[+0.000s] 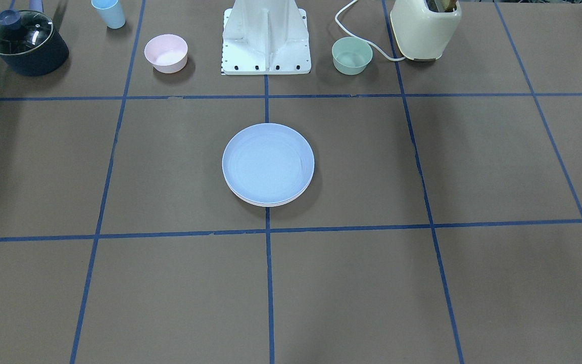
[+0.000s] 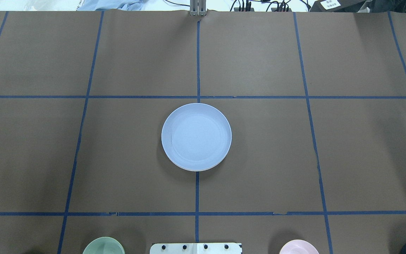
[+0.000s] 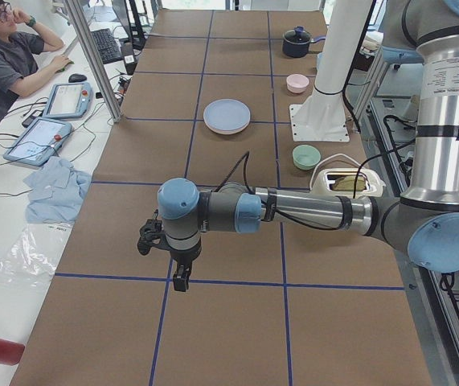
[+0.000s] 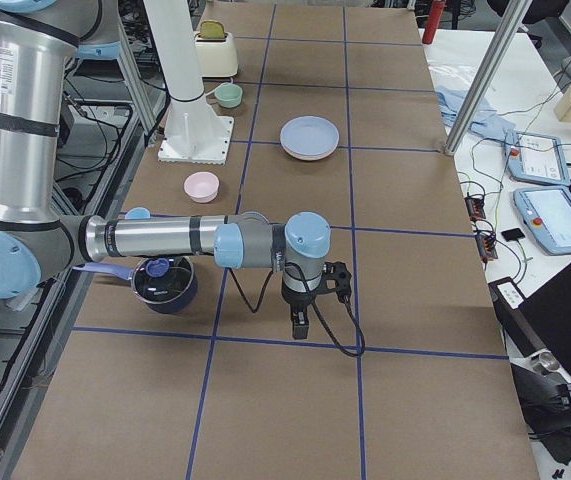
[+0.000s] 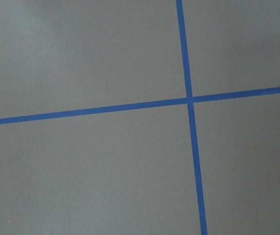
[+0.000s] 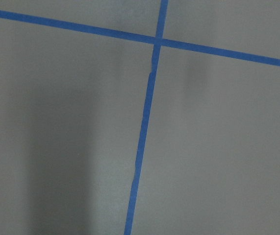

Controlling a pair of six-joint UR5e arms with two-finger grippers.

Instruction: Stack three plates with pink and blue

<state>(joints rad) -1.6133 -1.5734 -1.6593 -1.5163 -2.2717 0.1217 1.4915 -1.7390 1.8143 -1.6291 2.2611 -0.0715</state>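
Observation:
A light blue plate (image 1: 268,162) lies on top of a stack at the table's middle, also in the overhead view (image 2: 196,135). Under it only thin pale rims (image 1: 271,203) show; the pink and cream plates are otherwise hidden. My left gripper (image 3: 181,281) shows only in the exterior left view, hanging over bare table far from the stack (image 3: 227,116). My right gripper (image 4: 300,325) shows only in the exterior right view, also far from the stack (image 4: 310,137). I cannot tell whether either is open or shut. Both wrist views show only brown table and blue tape.
Along the robot's side stand a small pink bowl (image 1: 166,52), a mint-green bowl (image 1: 351,55), a lidded dark pot (image 1: 26,43), a blue cup (image 1: 109,12), a cream toaster (image 1: 425,28) and the white base (image 1: 267,38). An operator (image 3: 4,56) sits beyond the table's far edge.

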